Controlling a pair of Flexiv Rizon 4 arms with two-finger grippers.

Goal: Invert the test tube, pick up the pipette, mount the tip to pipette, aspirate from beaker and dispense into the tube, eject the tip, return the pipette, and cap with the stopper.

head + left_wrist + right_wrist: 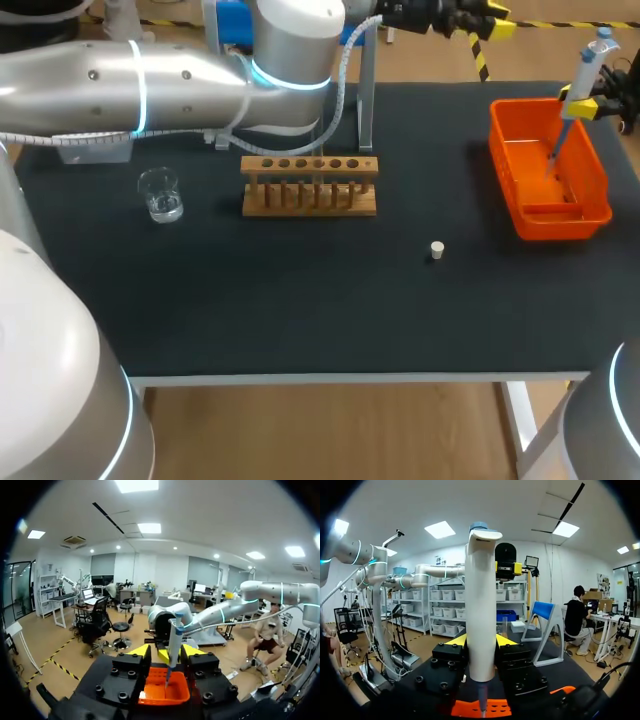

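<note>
Head view: right gripper [578,101], at far right, clamped on pipette [590,62], held upright at orange bin [502,150]. Left arm [100,75] extended along far edge; left gripper [470,20] raised, about half open.

Left claw [498,22] far back; right claw [574,100] clamped, raised.

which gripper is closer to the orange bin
Right. The right gripper hangs over the orange bin, shut on the pipette, whose lower end points down into it. The left gripper is farther back, off to the bin's left, well apart from it.
</note>
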